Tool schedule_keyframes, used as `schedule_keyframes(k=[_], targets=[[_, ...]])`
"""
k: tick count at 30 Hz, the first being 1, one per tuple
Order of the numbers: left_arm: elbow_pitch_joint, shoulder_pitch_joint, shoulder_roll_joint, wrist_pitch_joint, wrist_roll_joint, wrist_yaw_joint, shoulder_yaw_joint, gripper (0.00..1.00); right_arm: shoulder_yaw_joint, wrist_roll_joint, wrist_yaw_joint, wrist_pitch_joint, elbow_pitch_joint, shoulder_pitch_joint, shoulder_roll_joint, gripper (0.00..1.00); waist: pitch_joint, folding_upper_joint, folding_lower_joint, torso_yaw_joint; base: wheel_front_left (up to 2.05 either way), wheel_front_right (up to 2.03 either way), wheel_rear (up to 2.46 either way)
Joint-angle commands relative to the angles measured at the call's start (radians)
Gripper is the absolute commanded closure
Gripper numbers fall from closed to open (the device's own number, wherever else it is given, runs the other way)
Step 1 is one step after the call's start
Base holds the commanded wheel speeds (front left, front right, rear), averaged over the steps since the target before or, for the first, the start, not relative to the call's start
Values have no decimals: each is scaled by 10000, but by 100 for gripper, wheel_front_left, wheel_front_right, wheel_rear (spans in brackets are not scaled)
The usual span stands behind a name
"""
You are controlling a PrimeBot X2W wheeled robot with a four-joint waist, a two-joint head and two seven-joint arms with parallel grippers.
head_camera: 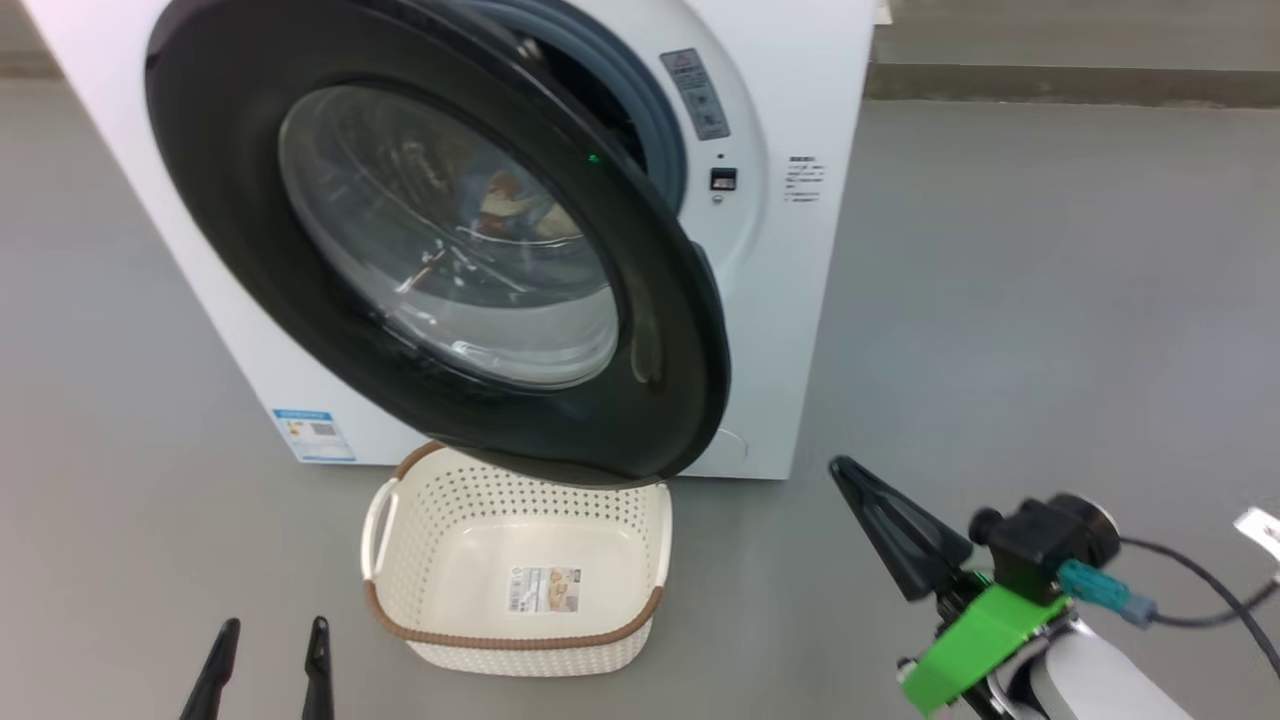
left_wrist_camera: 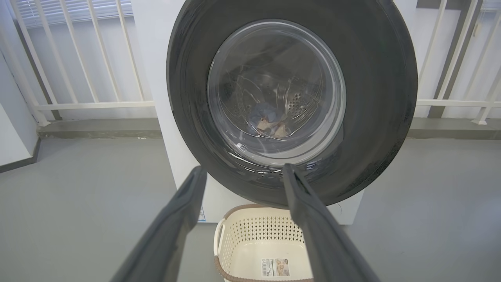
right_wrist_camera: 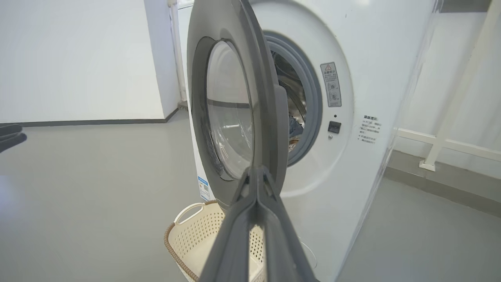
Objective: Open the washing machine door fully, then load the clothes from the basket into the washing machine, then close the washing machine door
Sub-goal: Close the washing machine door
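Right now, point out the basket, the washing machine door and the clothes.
basket [head_camera: 470, 570]: head view, bare inner bottom.
washing machine door [head_camera: 215, 180]: head view, left black rim.
clothes [left_wrist_camera: 266, 116]: left wrist view, blue fabric seen through the glass.

Left gripper [head_camera: 275, 640], lower left: 2 dark fingers spread apart, pointing up. Right gripper [head_camera: 848, 476], lower right: 2 fingers pressed together, empty, angled up-left from a green wrist bracket [head_camera: 975, 640] and pale forearm [head_camera: 1095, 675].

The washing machine door [head_camera: 440, 240] hangs partly swung, screening most of the drum opening [head_camera: 655, 130] behind it; only a narrow gap shows behind the door's free edge. The basket [head_camera: 510, 640] sits below the door. Right of the door is open floor [head_camera: 1050, 300].
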Motion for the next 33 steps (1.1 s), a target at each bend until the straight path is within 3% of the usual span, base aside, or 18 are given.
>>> schedule_keyframes(k=[1,19,33], targets=[[-96,-523,53,-121,125,-84,313,0,338,222,88,-47,-81,-526,-120,100,77,0,0,309,0,0,0],[218,-1655,-555,-122,555,-586,85,0,2014,1077,88,-47,2182,-3764,598,100,902,0,0,1353,0,0,0],[267,-2247,-1145,-122,805,-916,222,0,2303,1474,88,-47,3266,-5591,326,100,1805,0,0,1855,0,0,0]])
